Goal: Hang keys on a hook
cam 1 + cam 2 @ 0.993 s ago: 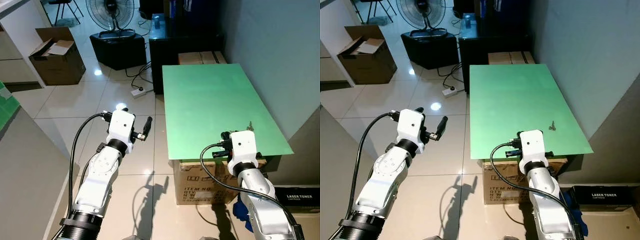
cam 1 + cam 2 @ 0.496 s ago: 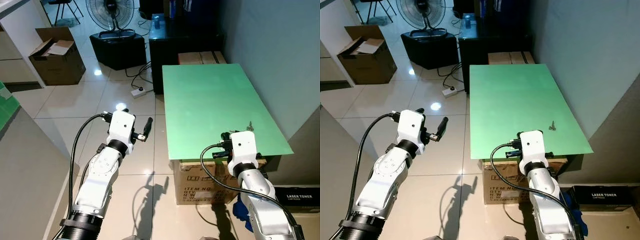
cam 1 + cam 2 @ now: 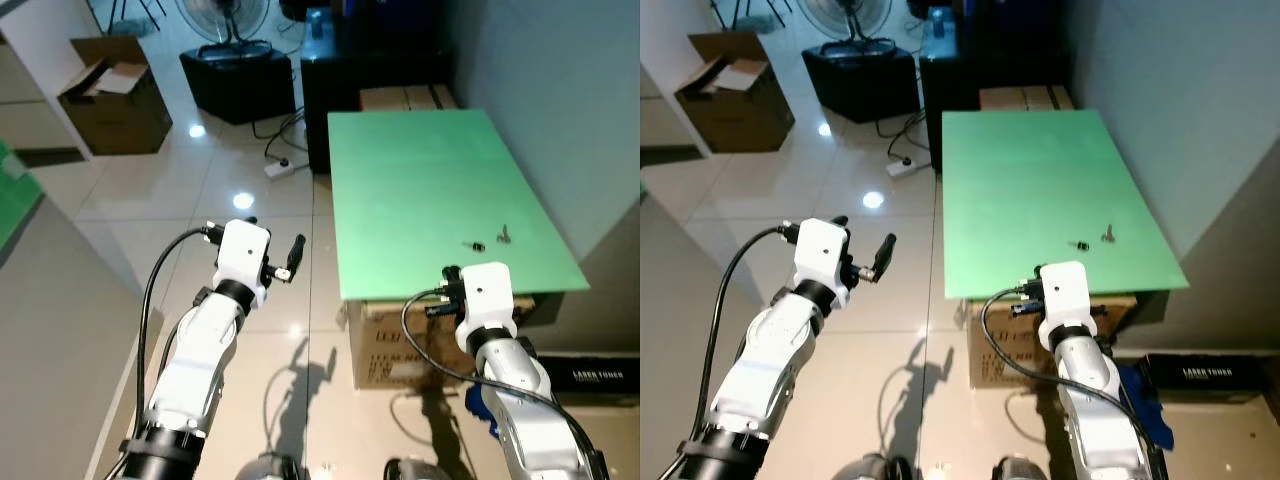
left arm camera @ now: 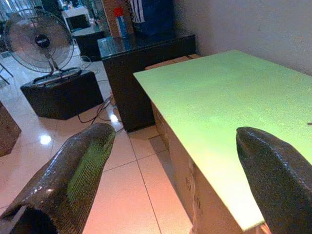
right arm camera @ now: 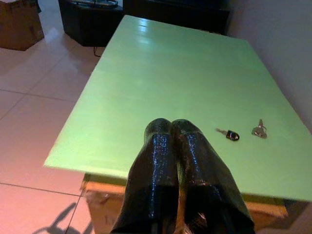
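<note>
Right wrist view: I'm holding the right claw (image 5: 171, 127), fingers together, short of two keys (image 5: 228, 134) near the tabletop (image 5: 161, 78)'s right edge; a careless swipe risks knocking them off. Left claw (image 4: 170, 161) is gaping apart.

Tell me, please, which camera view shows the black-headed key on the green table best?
The right wrist view: the black-headed key lies large and sharp there, beside the silver keys, just past the shut right gripper. The eye views show it as a small dark speck.
</note>
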### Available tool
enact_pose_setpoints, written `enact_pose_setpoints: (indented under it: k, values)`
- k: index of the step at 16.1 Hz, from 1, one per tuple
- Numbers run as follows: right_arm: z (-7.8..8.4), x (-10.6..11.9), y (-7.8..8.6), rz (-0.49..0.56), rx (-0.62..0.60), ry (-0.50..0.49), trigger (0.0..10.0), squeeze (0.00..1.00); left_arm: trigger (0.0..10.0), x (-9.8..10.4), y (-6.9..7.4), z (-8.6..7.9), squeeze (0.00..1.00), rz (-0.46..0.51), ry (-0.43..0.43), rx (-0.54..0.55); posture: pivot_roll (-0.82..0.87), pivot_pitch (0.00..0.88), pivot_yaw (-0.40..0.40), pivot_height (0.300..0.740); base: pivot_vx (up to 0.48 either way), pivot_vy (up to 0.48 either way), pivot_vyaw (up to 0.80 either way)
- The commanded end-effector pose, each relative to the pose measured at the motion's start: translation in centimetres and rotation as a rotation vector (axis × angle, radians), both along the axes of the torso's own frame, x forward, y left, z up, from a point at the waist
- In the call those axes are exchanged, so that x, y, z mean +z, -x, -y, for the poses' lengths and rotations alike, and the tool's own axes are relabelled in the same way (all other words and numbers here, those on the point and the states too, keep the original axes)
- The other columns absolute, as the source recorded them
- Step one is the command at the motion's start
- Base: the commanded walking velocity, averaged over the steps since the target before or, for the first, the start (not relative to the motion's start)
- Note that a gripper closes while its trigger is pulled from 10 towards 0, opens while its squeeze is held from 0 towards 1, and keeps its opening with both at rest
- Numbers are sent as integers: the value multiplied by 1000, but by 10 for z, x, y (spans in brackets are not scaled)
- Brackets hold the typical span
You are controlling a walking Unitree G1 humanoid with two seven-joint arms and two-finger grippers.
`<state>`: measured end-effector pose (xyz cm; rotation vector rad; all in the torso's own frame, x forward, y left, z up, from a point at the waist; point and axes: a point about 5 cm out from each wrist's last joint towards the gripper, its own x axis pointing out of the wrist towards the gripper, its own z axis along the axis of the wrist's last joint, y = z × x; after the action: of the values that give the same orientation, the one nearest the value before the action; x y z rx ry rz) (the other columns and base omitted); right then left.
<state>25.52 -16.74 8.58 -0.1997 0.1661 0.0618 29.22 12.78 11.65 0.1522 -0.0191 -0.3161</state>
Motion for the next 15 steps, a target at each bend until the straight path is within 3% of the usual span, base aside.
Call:
enact_pose_setpoints:
  k: [1, 9, 15]
  values:
    - [-3, 1, 1, 1, 8, -3, 10000, 0, 10000, 1, 0, -3, 0, -2, -1, 3, -127, 37, 87, 740, -251, 0, 0]
    - [0, 3, 1, 6, -8, 1, 10000, 0, 10000, 4, -1, -3, 0, 7, -32, -4, -127, 49, 93, 740, -63, 0, 0]
    - [4, 3, 2, 8, -22, 6, 10000, 0, 10000, 4, -2, -3, 0, 8, -41, -1, -128, 43, 94, 740, 0, -313, 0]
